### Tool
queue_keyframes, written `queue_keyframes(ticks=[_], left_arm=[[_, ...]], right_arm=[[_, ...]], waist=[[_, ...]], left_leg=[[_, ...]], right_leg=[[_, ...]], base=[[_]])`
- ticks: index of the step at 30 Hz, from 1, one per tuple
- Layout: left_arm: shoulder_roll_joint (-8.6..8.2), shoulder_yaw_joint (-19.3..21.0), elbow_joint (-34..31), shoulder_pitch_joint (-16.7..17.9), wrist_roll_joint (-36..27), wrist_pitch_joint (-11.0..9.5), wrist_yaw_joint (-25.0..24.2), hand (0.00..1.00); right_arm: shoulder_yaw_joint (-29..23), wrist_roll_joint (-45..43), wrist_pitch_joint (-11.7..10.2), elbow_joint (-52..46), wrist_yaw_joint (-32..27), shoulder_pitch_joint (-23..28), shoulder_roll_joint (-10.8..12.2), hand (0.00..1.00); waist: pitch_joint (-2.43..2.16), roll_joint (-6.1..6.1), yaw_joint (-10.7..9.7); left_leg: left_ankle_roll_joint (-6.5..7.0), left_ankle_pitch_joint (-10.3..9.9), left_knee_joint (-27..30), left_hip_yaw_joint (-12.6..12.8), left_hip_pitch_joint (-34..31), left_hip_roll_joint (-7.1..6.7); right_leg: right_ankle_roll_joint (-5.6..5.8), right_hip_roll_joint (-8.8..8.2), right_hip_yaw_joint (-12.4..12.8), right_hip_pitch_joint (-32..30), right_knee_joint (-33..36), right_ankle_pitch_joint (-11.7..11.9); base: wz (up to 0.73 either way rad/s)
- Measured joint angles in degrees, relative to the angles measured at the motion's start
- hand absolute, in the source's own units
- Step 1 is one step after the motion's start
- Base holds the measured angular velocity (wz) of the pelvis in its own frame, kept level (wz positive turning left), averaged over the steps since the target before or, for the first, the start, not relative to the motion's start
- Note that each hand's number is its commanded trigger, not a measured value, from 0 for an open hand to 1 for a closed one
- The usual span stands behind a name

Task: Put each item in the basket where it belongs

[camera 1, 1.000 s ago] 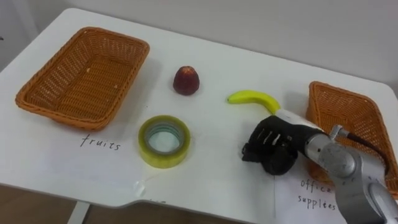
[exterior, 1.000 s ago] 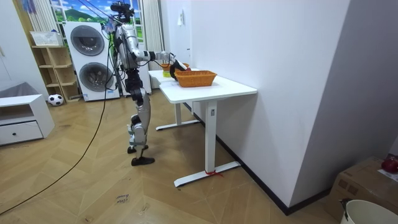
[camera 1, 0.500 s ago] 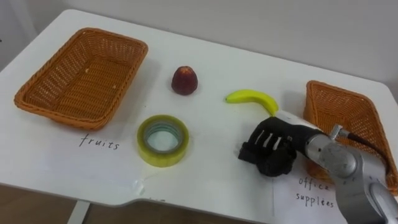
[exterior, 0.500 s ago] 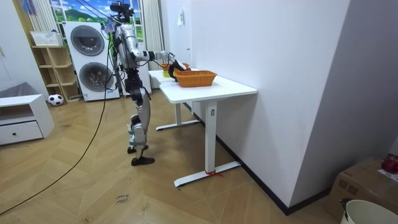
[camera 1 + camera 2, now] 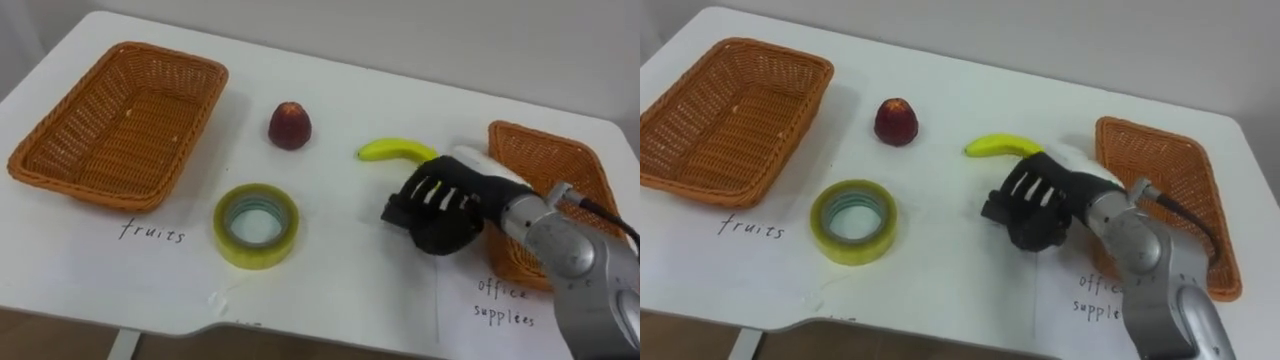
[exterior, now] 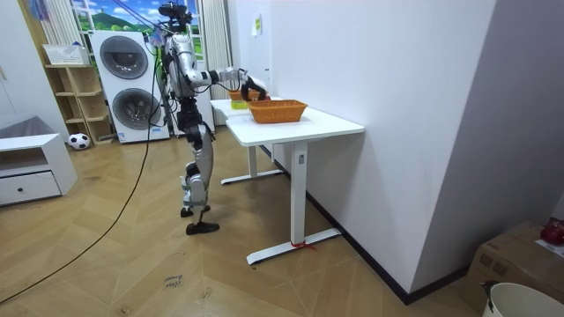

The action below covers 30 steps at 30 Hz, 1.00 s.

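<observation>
Stands at the long front side of the white table, reaching out over it. Holds the right hand curled into a fist near the table's right edge, just beside the left rim of the right wicker basket and just in front of the banana. Toward the far edge, mid-table: a red apple. Nearer the front edge: a roll of yellow tape, lying flat. At the left edge: the left wicker basket. Fruit and tape on the bare tabletop, between the two baskets.
</observation>
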Motion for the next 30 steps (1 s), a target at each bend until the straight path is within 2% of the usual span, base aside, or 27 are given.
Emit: queue_keyframes(ticks=[7,12,21,24,30], left_arm=[[-0.28,0.3,0.0,0.8,0.0,-0.3,0.0,0.00],[-0.25,0.7,0.0,2.7,0.1,-0.2,0.8,0.00],[-0.19,2.1,0.0,4.8,0.0,-0.2,1.0,0.00],[-0.07,2.4,0.0,4.8,-0.3,-0.3,1.0,0.00],[-0.15,2.3,0.0,4.7,-0.6,-0.4,1.4,0.00]], right_arm=[[-4.3,9.3,-0.3,-2.7,-3.2,0.0,-0.1,1.00],[-7.2,14.9,-0.4,-4.4,-8.2,-0.1,-0.3,1.00],[-9.2,15.1,-1.4,-4.3,-11.9,-3.7,-0.6,1.00],[-9.6,15.5,-2.2,-4.2,-15.1,-4.1,-1.9,1.00],[-9.9,17.5,-2.3,-4.2,-18.4,-4.1,-2.7,1.00]], waist=[[-0.10,-0.05,0.0],[-0.46,-0.07,-0.3],[-0.67,-0.38,-3.0],[-0.75,-0.59,-3.1],[-0.53,-1.23,-3.6]], left_leg=[[0.00,0.0,0.0,0.5,0.2,0.02],[0.00,0.0,0.0,0.7,0.7,0.05],[0.00,0.0,0.1,0.4,0.9,0.04],[0.00,0.0,0.1,0.4,1.0,0.05],[0.00,0.0,-0.1,0.5,1.0,0.06]], right_leg=[[0.00,0.09,0.7,0.0,0.0,0.0],[0.00,0.11,0.9,0.3,0.2,0.0],[-0.01,0.05,0.2,0.7,0.2,0.0],[-0.01,0.07,0.3,0.7,0.2,0.0],[-0.01,0.10,0.4,0.6,0.2,0.0]], base=[[-0.04],[-0.01],[0.01],[0.00],[0.00]])
